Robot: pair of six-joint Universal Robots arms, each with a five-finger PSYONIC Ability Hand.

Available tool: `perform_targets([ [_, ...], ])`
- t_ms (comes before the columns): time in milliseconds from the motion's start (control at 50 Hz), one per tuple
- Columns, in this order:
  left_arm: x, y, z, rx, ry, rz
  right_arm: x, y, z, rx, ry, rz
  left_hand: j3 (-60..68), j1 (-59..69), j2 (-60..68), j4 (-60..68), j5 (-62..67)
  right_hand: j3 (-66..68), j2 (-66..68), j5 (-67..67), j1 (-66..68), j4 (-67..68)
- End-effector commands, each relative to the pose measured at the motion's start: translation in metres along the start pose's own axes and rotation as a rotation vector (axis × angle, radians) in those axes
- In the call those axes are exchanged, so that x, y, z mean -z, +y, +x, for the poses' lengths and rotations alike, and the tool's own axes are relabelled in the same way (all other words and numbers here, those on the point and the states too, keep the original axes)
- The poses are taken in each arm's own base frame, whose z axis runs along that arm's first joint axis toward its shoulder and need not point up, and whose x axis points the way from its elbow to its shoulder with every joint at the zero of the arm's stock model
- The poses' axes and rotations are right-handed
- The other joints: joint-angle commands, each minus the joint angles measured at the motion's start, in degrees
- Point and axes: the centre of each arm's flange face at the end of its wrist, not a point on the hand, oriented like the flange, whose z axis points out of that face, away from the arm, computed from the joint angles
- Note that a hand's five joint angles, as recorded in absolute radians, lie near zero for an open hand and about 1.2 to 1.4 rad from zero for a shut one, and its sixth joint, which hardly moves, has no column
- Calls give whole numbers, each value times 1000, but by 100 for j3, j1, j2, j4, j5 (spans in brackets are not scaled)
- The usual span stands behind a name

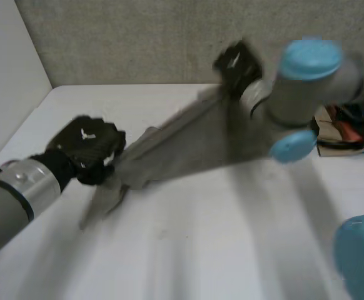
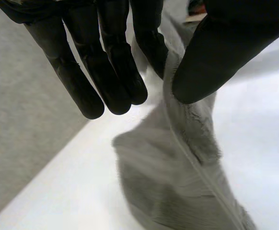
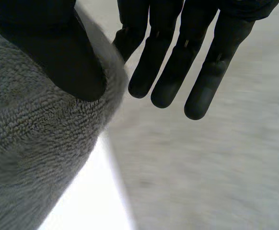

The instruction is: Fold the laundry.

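Grey terry cloth (image 1: 188,140) is stretched in a long band between the two hands, and most of it is raised above the white tabletop (image 1: 188,250). The left hand (image 1: 89,145) has the lower end, nearer the robot. A loose corner droops below that hand toward the tabletop (I cannot tell whether it touches).

In the left wrist view, the thumb (image 2: 211,62) presses the cloth's hemmed edge against the nearest finger. The other fingers (image 2: 115,72) are straight and close together, just beside the cloth and not on it. From the pinch, the cloth falls away past the fingertips in a wide fold.

The right hand (image 1: 237,62) has the higher end, close to the grey back wall (image 1: 138,37). In the right wrist view, its thumb (image 3: 67,57) lies on the looped pile at the cloth's edge and pinches it against the finger behind. The remaining fingers (image 3: 170,72) are straight, slightly spread and clear of the cloth.

A heap of coloured things (image 1: 344,128) lies at the tabletop's right side, beyond the right arm (image 1: 307,81).
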Motion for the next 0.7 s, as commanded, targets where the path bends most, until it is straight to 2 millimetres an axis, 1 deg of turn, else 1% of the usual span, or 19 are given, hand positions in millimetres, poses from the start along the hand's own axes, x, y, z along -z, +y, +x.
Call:
perform_targets([
  [20, -29, -24, -34, -14, -118, 117, 30, -43, 95, -152, 251, 125, 1169, 1451, 1152, 1129, 1278, 1246, 1295, 1421, 1610, 1166],
  [60, -37, -30, -36, 9, -140, 143, 47, -39, 97, -163, 250, 108, 1169, 1451, 1152, 1129, 1278, 1246, 1295, 1421, 1610, 1166],
  [100, -42, -30, -33, 29, -139, 148, 58, -33, 91, -171, 231, 77, 1169, 1451, 1152, 1129, 1278, 1246, 1295, 1421, 1610, 1166],
  [120, -47, -29, -29, 45, -132, 145, 71, -24, 79, -179, 190, 29, 1169, 1451, 1152, 1129, 1278, 1246, 1295, 1421, 1610, 1166],
  [160, -51, -25, -23, 61, -118, 130, 86, -13, 66, -191, 142, -28, 1169, 1451, 1152, 1129, 1278, 1246, 1295, 1421, 1610, 1166],
  [180, -55, -19, -18, 71, -107, 114, 98, -2, 51, -203, 96, -79, 1169, 1451, 1152, 1129, 1278, 1246, 1295, 1421, 1610, 1166],
  [240, -61, -7, -11, 76, -90, 79, 117, 16, 26, -228, 17, -159, 1169, 1451, 1152, 1129, 1278, 1246, 1295, 1421, 1610, 1166],
  [260, -66, 3, -6, 76, -77, 53, 128, 26, 11, -244, -26, -204, 1169, 1451, 1152, 1129, 1278, 1246, 1295, 1421, 1610, 1166],
  [300, -69, 11, -3, 71, -66, 27, 136, 34, -2, -251, -60, -243, 1169, 1451, 1152, 1129, 1278, 1246, 1295, 1421, 1610, 1166],
  [320, -73, 20, 1, 64, -53, 2, 143, 44, -14, -260, -94, -283, 1169, 1451, 1152, 1129, 1278, 1246, 1295, 1421, 1610, 1166],
  [340, -74, 23, 3, 60, -46, -9, 146, 49, -20, -264, -110, -302, 1169, 1451, 1152, 1129, 1278, 1246, 1295, 1421, 1610, 1166],
  [380, -76, 32, 6, 54, -35, -37, 148, 57, -28, -266, -131, -331, 1169, 1451, 1152, 1129, 1278, 1246, 1295, 1421, 1610, 1166],
  [420, -79, 40, 9, 47, -23, -64, 148, 64, -34, -270, -143, -350, 819, 1102, 802, 779, 928, 1246, 1295, 1421, 1610, 1166],
  [480, -81, 47, 9, 43, -13, -94, 144, 64, -35, -272, -148, -354, 298, 581, 281, 258, 407, 1246, 1295, 1421, 1610, 1166],
  [540, -81, 49, 8, 50, -11, -108, 140, 58, -32, -273, -146, -340, -441, -158, -458, -481, -332, 1246, 1295, 1421, 1610, 1166],
  [560, -80, 49, 7, 53, -11, -112, 137, 51, -30, -276, -148, -326, -1377, -1094, -1394, -1417, -1268, 1246, 1295, 1421, 1610, 1166],
  [620, -79, 49, 6, 60, -14, -120, 132, 36, -26, -288, -145, -294, -3130, -2848, -3147, -3170, -3021, 1246, 1295, 1421, 1610, 1166],
  [640, -78, 50, 5, 65, -18, -129, 129, 25, -21, -301, -138, -270, -3702, -3419, -3719, -3742, -3593, 1246, 1295, 1421, 1610, 1166],
  [700, -77, 52, 2, 75, -37, -142, 125, 10, -14, -326, -124, -243, -4160, -3877, -4177, -4200, -4051, 1246, 1295, 1421, 1610, 1166],
])
